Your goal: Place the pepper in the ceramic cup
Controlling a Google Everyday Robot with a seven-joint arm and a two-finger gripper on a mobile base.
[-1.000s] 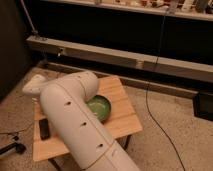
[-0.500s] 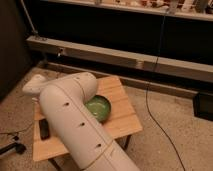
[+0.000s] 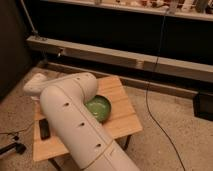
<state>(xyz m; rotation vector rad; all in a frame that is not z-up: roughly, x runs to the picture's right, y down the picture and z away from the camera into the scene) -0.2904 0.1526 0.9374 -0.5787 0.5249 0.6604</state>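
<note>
Listing what you have in view, item by item.

- Arm (image 3: 75, 125): a thick white link that runs from the bottom edge up and left across the table, bending at its wrist over the table's left end.
- Gripper: below that wrist, behind the arm's bulk. It is hidden from you, so you cannot tell how its jaws stand.
- Wooden table (image 3: 120, 117): small and square, on a speckled floor (image 3: 170, 135).
- Green bowl (image 3: 101, 108): round, on the table's middle, its left part covered by the arm.
- Black device (image 3: 44, 128): flat and rectangular, on the table's left side, just beside the arm.
- Pepper and ceramic cup: neither shows to you, as the arm covers much of the tabletop.
- Black cable (image 3: 149, 92): hangs down right of the table to the floor.
</note>
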